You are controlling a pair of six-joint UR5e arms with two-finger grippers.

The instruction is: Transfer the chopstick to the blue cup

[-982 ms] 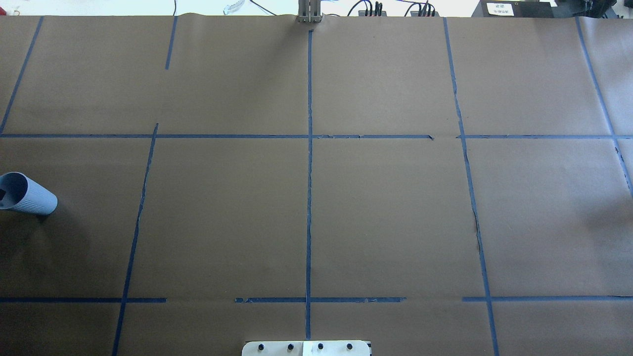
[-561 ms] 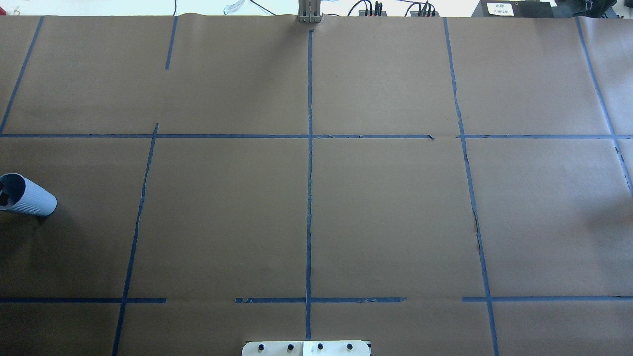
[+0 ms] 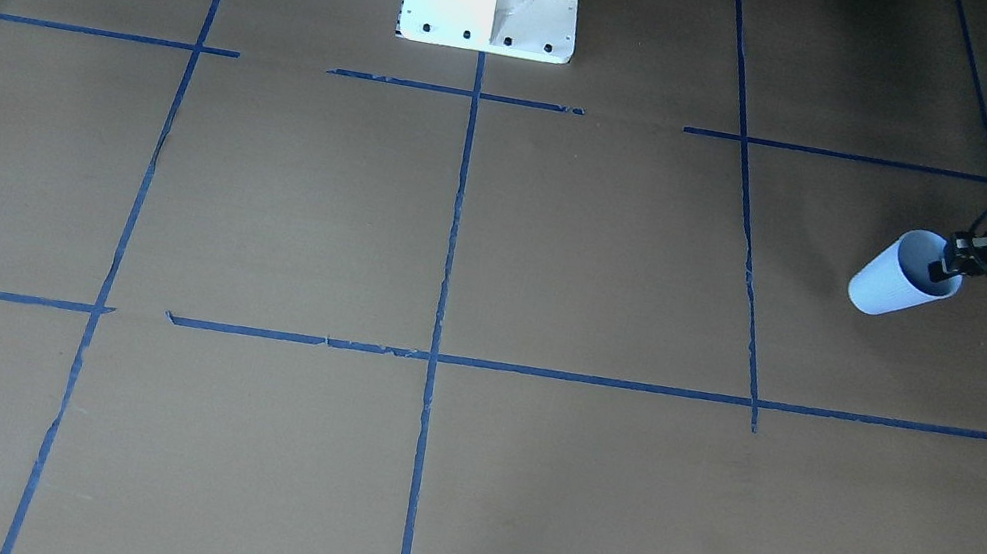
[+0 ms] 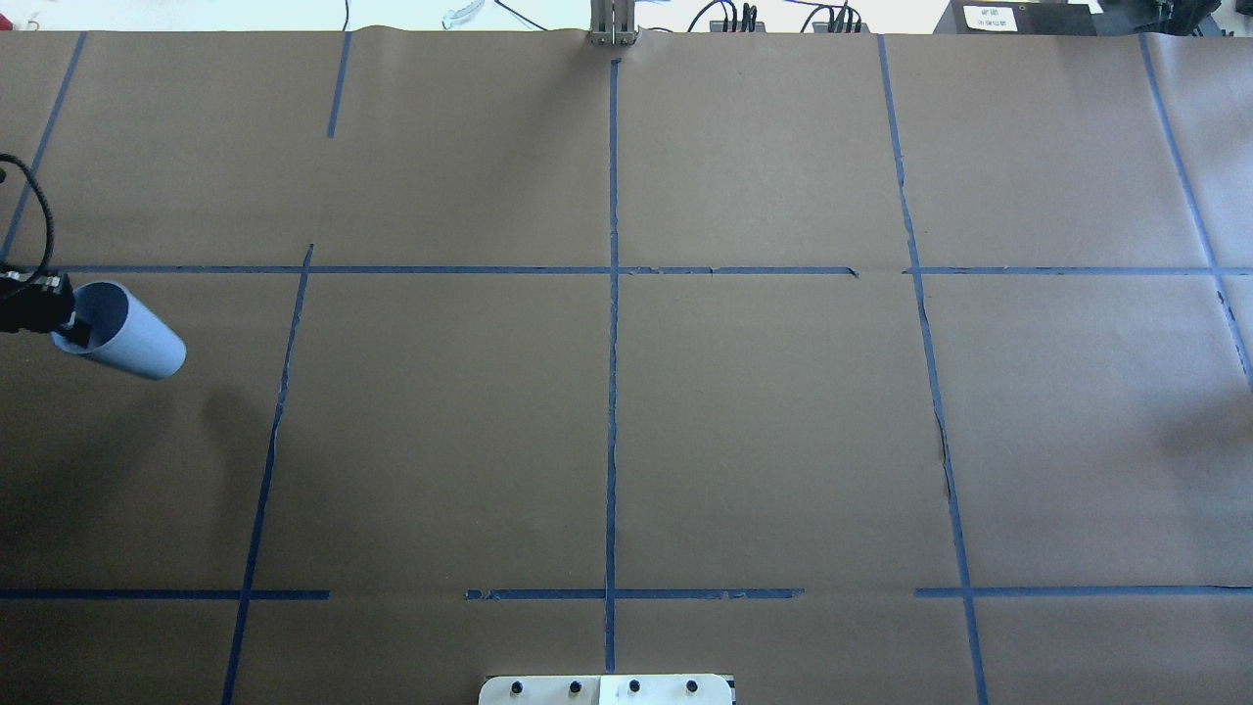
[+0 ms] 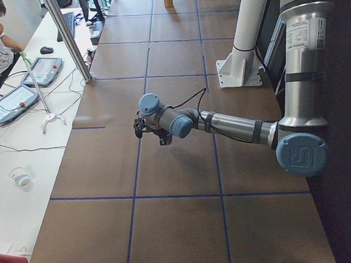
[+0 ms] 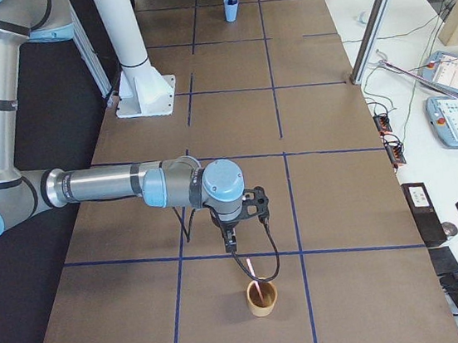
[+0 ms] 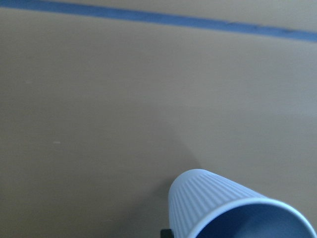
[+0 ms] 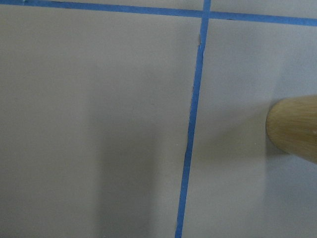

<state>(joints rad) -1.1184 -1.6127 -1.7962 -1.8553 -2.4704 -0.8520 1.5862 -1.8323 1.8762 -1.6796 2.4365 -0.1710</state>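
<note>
At nine o'clock, left gripper [image 4: 72,330] clamps the tilted blue cup [image 4: 135,344] — right gripper open and empty above the chopstick [image 6: 252,271].

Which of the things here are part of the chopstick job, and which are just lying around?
Job: chopstick, standing in the tan cup; blue cup, gripped at its rim by the left tool.
Lying about: teach pendant, small paper cup and mouse, all on the side table.
</note>
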